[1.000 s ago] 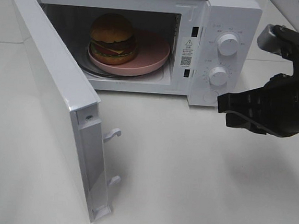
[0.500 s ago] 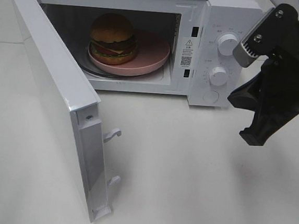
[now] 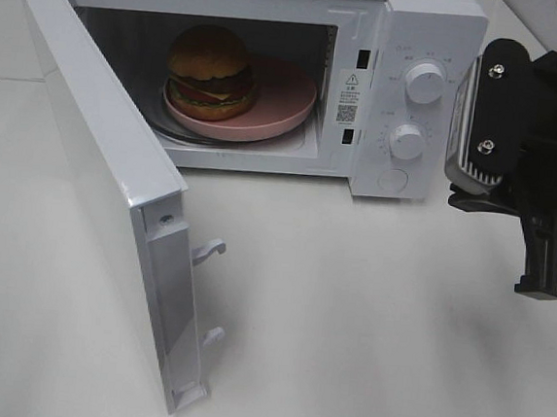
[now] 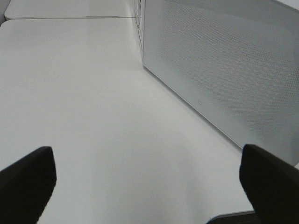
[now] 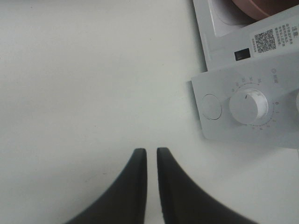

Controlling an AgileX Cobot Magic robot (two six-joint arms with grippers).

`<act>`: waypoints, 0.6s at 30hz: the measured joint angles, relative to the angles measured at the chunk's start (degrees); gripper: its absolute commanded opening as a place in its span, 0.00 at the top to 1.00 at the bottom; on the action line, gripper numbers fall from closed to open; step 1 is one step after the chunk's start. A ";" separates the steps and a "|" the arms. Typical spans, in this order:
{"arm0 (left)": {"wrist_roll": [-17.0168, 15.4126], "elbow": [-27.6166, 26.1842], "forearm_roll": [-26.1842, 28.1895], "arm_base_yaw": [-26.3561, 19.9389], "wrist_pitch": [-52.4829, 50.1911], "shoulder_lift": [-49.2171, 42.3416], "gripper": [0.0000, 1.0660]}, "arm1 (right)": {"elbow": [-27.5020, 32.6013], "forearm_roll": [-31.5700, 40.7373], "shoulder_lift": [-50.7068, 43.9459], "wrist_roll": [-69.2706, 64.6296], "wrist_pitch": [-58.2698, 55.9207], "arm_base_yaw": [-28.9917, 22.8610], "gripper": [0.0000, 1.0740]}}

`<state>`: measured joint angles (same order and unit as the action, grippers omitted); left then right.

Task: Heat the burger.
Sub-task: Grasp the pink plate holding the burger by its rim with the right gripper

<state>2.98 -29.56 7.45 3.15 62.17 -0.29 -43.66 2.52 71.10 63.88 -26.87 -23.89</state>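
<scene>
Tool [image 3: 542, 288] now downward; burger [image 3: 209, 66] in microwave [image 3: 421, 26]

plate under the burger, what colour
The plate is pink; the exterior high view shows it best.

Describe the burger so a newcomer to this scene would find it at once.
Start at the white microwave with its door swung open. Inside the cavity lies a flat pink plate, and the burger sits on its left side in the high view. It is the only domed, golden-brown, layered thing there.
</scene>
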 measured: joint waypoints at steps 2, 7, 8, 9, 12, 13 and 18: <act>0.00 0.00 0.00 0.00 0.00 0.00 0.06 | 0.00 -0.63 0.00 -0.11 -0.06 0.00 0.75; 0.00 0.00 0.00 0.00 0.00 0.00 0.06 | 0.00 -3.04 0.00 -0.46 -0.11 0.00 0.25; 0.00 0.00 0.00 0.00 0.00 0.00 0.06 | 0.00 -4.07 0.00 -0.63 -0.11 0.00 0.09; 0.00 0.00 0.00 0.00 0.00 0.00 0.06 | 0.00 -4.64 0.00 -0.63 -0.11 0.00 0.07; 0.00 0.00 0.00 0.00 0.00 0.00 0.06 | 0.00 -6.42 0.00 -0.80 -0.17 0.00 0.08; 0.00 0.00 0.00 0.00 0.00 0.00 0.06 | 0.00 -6.42 0.00 -0.80 -0.17 0.00 0.08; 0.00 0.00 0.00 0.00 0.00 0.00 0.06 | 0.00 -10.54 0.00 -1.55 -0.63 0.00 0.10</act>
<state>2.98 -29.56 7.45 3.15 62.17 -0.29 -43.66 -8.02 71.10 62.34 -27.50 -23.89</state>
